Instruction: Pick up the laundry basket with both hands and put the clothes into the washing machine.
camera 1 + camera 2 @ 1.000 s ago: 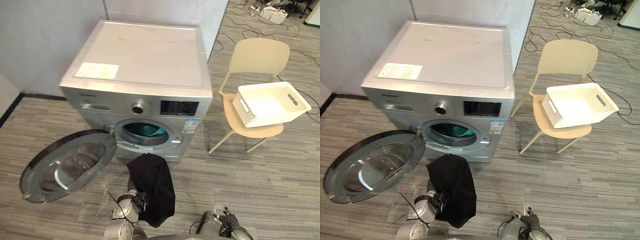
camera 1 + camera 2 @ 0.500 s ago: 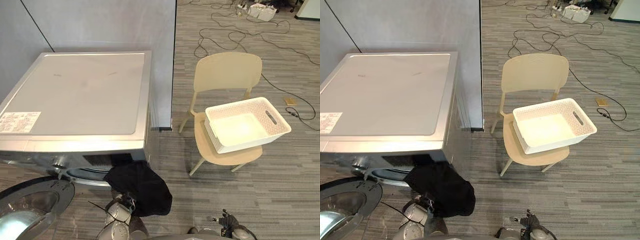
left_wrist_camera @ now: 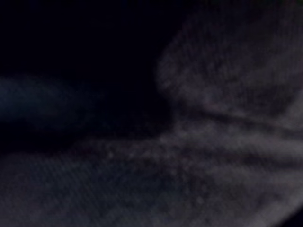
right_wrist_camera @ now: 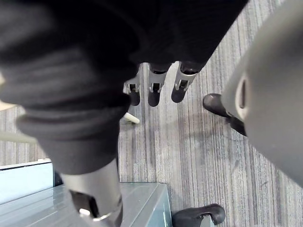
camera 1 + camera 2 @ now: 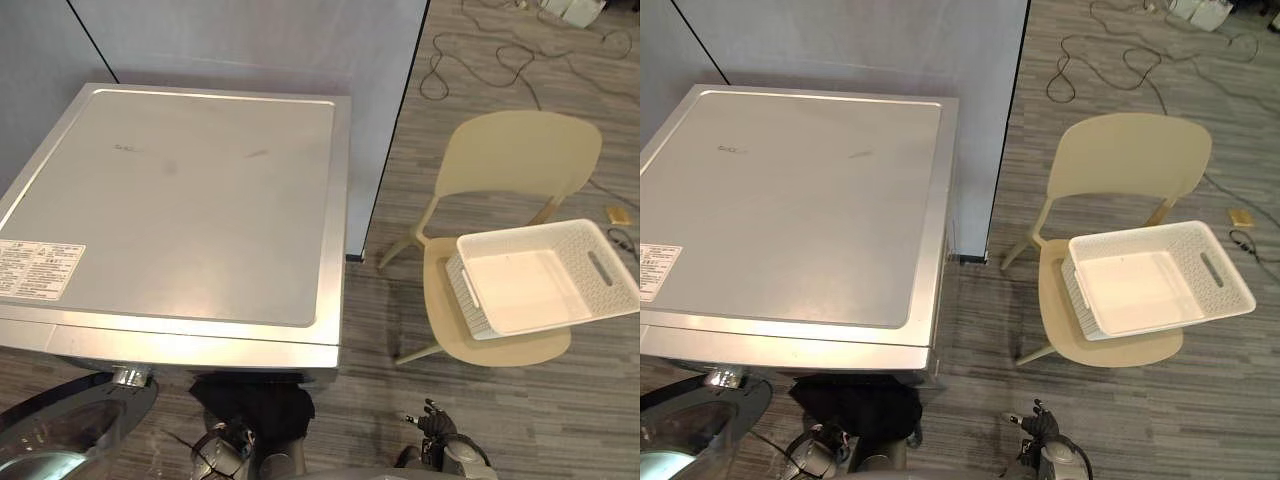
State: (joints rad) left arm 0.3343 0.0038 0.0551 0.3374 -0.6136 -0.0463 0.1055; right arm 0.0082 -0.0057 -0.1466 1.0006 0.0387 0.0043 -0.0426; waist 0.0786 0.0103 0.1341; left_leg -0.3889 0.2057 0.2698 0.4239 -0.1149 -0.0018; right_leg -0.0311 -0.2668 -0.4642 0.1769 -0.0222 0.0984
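Hanging in a dark, crumpled bunch, the black garment sits low at the near front of the washing machine, tucked just under the machine's front edge, its top part hidden by that edge. It is plain black, soft and folded over on itself. The left hand shows at the near edge of the scene, right below the cloth and touching it; it grips the cloth, and the left wrist view gives nothing but dark fabric up close. The right hand hangs well above the floor, to the right of the garment and well apart from it, its fingers loosely straight, pointing down at the grey striped carpet and holding nothing. The machine is silver-grey with a flat top, a white label on its near left corner and a round knob on the front. Its round door stands swung open at the near left. To the right, apart from the machine, a beige chair bears the white laundry basket, a rectangular tub with perforated walls and slot handles, set at a slant on the seat, its smooth bottom showing in full. Black cables loop on the far floor.
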